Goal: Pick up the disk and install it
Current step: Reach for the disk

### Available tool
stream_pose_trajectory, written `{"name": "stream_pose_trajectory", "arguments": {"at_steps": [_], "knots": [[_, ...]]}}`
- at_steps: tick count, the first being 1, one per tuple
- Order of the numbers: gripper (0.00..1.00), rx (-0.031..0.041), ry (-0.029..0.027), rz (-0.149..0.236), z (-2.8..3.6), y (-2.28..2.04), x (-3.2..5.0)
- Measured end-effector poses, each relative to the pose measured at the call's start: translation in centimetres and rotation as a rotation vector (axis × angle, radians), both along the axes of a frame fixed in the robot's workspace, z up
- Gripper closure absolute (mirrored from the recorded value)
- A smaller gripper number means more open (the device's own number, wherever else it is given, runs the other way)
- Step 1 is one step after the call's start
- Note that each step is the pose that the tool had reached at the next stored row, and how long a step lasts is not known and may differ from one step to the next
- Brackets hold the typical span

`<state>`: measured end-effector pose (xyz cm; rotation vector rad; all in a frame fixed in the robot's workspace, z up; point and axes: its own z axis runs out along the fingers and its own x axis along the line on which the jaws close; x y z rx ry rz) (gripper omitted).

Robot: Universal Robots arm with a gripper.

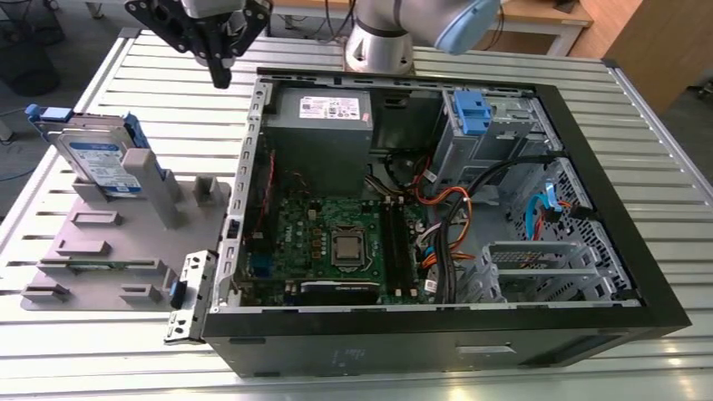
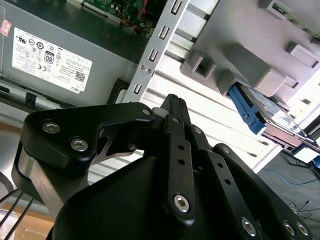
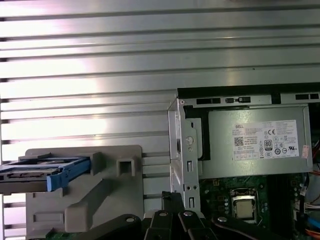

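Slatted silver metal worktop beneath you, open black computer case on it. Your jaws are together and empty, hanging just beside the case's corner. The flat silver metal disk with blue plastic side rails stands on edge in the grey plastic holder, toward the exterior view's left. Part the jaws early, and I'd square them to its flat faces.
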<state>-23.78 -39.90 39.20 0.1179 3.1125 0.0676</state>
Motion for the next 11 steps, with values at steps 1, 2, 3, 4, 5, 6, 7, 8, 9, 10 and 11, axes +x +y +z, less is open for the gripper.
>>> {"name": "stream_pose_trajectory", "arguments": {"at_steps": [1, 2, 3, 4, 5, 6, 7, 8, 9, 10, 11], "knots": [[0.89, 0.0, 0.0, 0.0, -0.01, 0.0, -0.3], [0.89, 0.0, 0.0, 0.0, -0.01, 0.0, -0.59], [0.89, 0.0, -0.0001, 0.0, -0.03, 0.0, -0.88], [0.89, 0.0, 0.0, 0.0, -0.03, 0.0, -1.18], [0.89, 0.0001, -0.0001, 0.0, -0.04, 0.0, -1.48], [0.89, 0.0, 0.0, 0.0, -0.05, 0.0, -2.07], [0.89, 0.0, -0.0001, 0.0, -0.06, 0.0, -2.74], [0.89, 0.0, -0.0001, 0.0, -0.07, 0.0, -3.05], [0.89, 0.0, -0.0001, 0.0, -0.08, 0.0, -3.34], [0.89, 0.0, -0.0001, 0.0, -0.08, 0.0, -3.63], [0.89, 0.0, -0.0001, 0.0, -0.09, 0.0, -3.94]]}}
